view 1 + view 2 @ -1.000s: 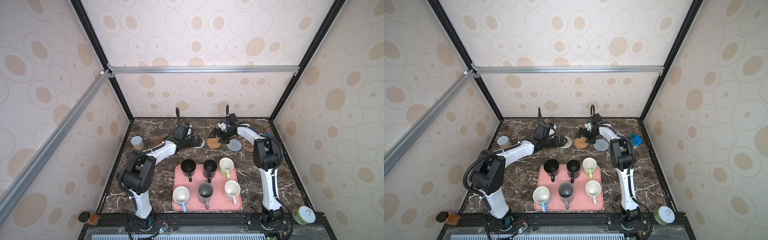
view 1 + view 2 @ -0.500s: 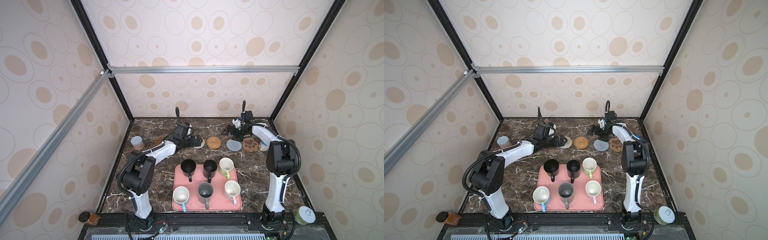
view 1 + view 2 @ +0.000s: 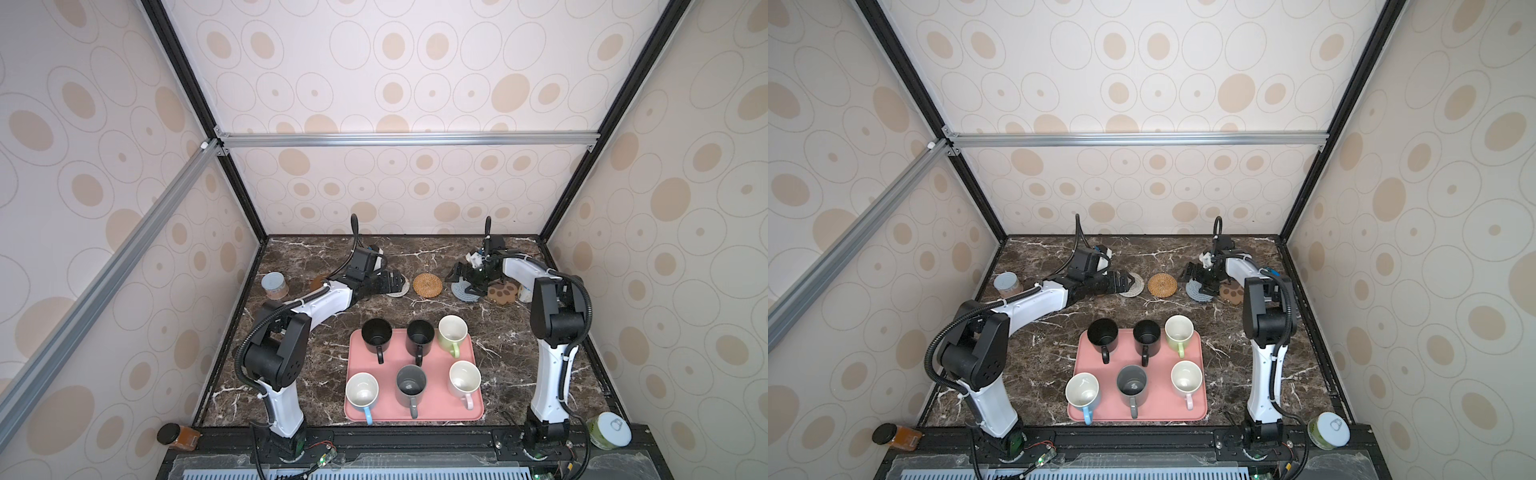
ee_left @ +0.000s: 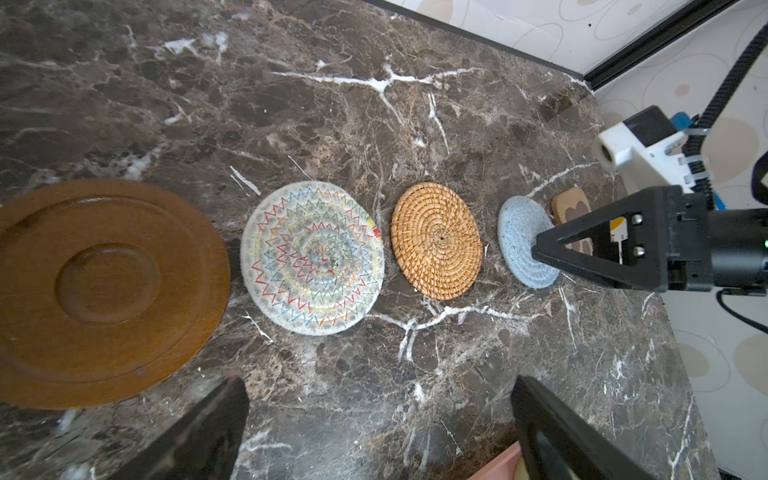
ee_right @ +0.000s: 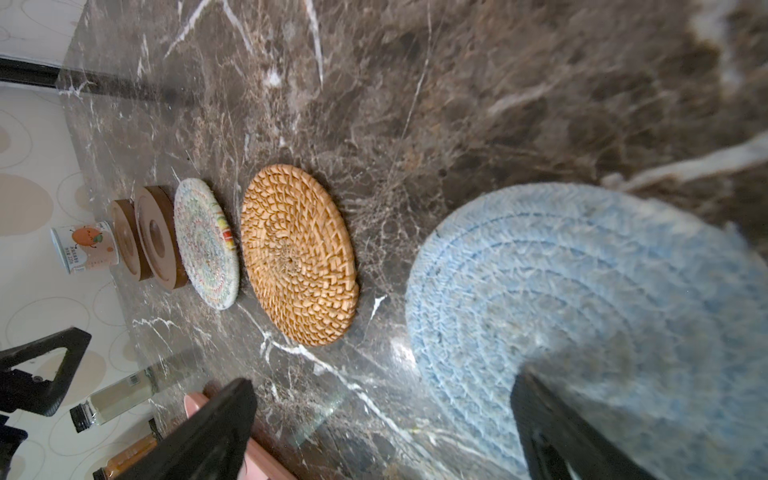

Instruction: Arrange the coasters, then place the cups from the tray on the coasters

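Note:
The coasters lie in a row at the back of the table: a brown wooden disc (image 4: 104, 291), a cream woven one (image 3: 401, 288), a tan rattan one (image 3: 427, 284), a grey-blue woven one (image 3: 462, 293) and a paw-shaped one (image 3: 503, 293). The right wrist view shows a second wooden disc (image 5: 124, 239) behind the first. My left gripper (image 3: 390, 282) hangs open over the cream coaster's edge. My right gripper (image 3: 467, 278) stands open, low over the grey-blue coaster (image 5: 582, 299), holding nothing. Several cups stand on the pink tray (image 3: 436, 403), among them a black one (image 3: 376, 332) and a light green one (image 3: 452, 328).
A lidded jar (image 3: 274, 284) stands at the back left by the wall. A dark-lidded jar (image 3: 176, 436) and a green container with a pale lid (image 3: 609, 430) sit on the front rail outside the table. Bare marble lies between the coaster row and the tray.
My right gripper swung from beside the rattan coaster to the right, then came down over the grey-blue coaster. The left arm and the coasters have stayed put.

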Tool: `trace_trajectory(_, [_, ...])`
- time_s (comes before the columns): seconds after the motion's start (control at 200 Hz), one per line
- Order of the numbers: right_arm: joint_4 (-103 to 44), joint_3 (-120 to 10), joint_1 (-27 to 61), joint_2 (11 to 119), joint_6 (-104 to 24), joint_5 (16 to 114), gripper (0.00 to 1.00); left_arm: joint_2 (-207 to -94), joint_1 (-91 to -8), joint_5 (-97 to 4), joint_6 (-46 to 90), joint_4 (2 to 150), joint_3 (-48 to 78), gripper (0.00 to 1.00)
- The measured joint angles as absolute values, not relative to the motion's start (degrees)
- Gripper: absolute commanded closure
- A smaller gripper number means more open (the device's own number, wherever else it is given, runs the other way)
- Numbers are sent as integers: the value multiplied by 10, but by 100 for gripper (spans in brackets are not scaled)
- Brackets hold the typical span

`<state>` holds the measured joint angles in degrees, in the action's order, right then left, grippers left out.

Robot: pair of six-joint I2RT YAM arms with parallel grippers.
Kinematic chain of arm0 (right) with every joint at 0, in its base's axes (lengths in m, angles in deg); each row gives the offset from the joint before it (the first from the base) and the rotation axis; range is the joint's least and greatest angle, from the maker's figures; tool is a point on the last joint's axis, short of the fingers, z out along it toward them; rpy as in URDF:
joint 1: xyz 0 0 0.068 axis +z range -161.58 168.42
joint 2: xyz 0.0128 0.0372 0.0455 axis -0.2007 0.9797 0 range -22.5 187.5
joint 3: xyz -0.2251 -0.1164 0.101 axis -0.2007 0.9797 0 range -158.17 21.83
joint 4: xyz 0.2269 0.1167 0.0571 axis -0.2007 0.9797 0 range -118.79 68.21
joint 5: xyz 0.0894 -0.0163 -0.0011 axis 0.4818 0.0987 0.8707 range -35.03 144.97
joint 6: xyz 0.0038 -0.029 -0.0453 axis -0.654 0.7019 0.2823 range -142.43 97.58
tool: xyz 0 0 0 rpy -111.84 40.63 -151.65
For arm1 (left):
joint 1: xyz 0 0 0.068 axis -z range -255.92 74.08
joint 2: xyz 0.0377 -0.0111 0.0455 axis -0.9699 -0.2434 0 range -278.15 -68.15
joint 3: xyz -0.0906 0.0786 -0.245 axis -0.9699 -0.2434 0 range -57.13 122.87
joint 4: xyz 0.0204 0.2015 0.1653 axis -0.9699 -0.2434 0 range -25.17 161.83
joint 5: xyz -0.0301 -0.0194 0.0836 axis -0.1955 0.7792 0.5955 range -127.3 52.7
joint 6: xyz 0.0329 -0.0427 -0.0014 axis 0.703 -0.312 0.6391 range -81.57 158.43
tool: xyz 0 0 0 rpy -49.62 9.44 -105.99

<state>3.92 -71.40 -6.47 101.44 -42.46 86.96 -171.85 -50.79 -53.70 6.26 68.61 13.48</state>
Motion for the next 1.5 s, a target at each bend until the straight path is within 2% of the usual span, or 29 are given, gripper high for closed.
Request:
trace_trajectory(1.081, [23,-723,-64,1023,-439,893,0,-1719,-508,-537,63,687,134,0])
trace_trajectory(1.316, [57,-755,-68,1017,-435,860,0,-1719,-508,-537,63,688,131,0])
trace_trajectory(1.501, [103,-791,-82,995,-405,784,0,-1717,-508,-537,62,693,123,0])
